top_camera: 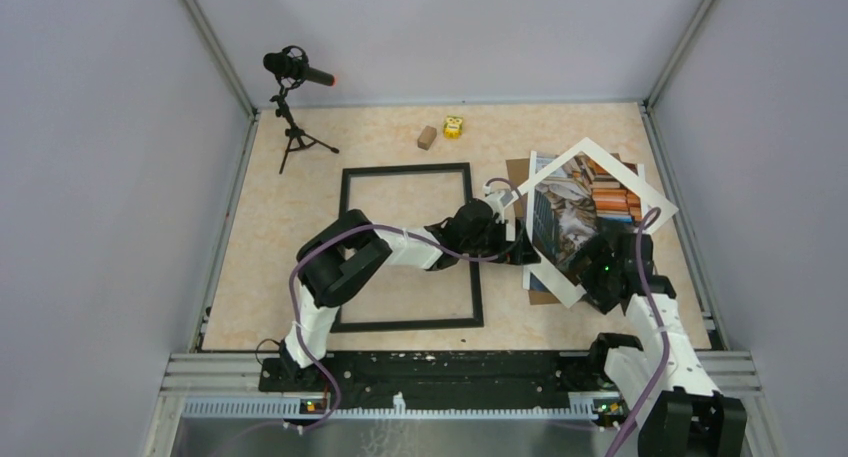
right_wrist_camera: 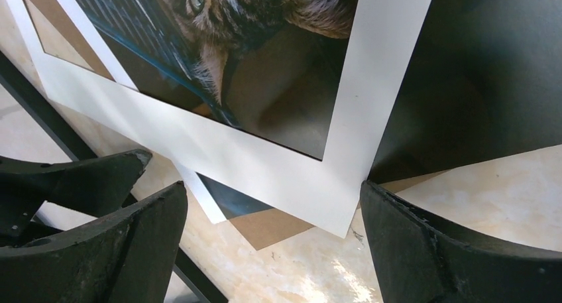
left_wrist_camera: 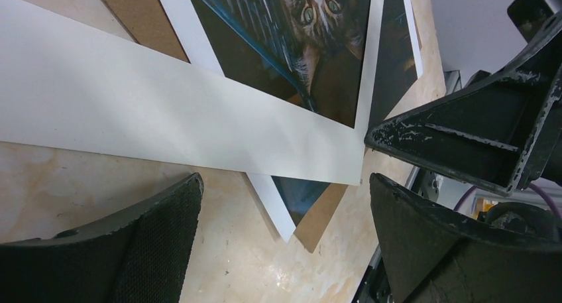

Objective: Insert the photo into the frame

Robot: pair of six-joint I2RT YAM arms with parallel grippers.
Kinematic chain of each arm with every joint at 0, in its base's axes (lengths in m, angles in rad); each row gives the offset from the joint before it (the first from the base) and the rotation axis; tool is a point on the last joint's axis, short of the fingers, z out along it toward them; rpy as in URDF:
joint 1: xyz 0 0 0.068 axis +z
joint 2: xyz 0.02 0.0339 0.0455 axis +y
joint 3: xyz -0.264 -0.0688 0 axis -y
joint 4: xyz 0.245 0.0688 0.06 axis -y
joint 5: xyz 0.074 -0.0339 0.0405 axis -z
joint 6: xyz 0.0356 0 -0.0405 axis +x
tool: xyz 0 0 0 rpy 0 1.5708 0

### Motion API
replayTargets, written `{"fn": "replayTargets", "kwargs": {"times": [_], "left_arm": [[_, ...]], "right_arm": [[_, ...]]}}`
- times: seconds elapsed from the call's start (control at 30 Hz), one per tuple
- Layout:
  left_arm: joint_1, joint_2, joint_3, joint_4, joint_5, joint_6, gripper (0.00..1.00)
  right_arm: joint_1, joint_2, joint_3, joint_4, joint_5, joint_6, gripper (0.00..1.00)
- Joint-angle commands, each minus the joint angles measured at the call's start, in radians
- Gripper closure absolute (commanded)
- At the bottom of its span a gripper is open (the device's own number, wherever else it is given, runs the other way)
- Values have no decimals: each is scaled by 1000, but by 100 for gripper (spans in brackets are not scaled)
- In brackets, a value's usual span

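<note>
Tabletop [right_wrist_camera: 484, 183]: photo [right_wrist_camera: 265, 91] corner beneath right fingers [right_wrist_camera: 437, 256]

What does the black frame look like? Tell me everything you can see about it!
The frame is a thin black rectangle, taller than wide in the top view. It is empty: the pale marbled table shows through its middle. It lies flat, left of the pile with the cat photo. The left arm stretches across its right side; whether they touch is unclear.
</note>
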Motion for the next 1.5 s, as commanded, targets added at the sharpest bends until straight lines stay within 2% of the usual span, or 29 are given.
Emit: {"fn": "replayTargets", "kwargs": {"times": [0.0, 0.2, 0.4, 0.63, 0.77, 0.9, 1.13, 1.47], "left_arm": [[8, 31, 3, -40, -35, -33, 1], [13, 52, 15, -58, -17, -42, 1], [13, 62, 35, -77, -9, -35, 1], [6, -20, 3, 28, 53, 57, 1], [6, -58, 32, 29, 48, 81, 1], [10, -22, 94, -3, 29, 81, 1], [42, 74, 140, -13, 4, 3, 1], [67, 143, 108, 13, 143, -105, 1]], "right_arm": [[-3, -28, -24, -28, -22, 24, 1], [-3, -71, -26, -71, -10, 37, 2], [-3, -54, -46, -34, -62, 34, 2], [-3, -55, -26, -62, -25, 20, 2], [-3, -63, -25, -61, -15, 18, 2], [-3, -52, -23, -53, -22, 19, 2], [-3, -58, -17, -64, -27, 13, 2], [-3, -78, -49, -16, -70, 38, 2]]}}
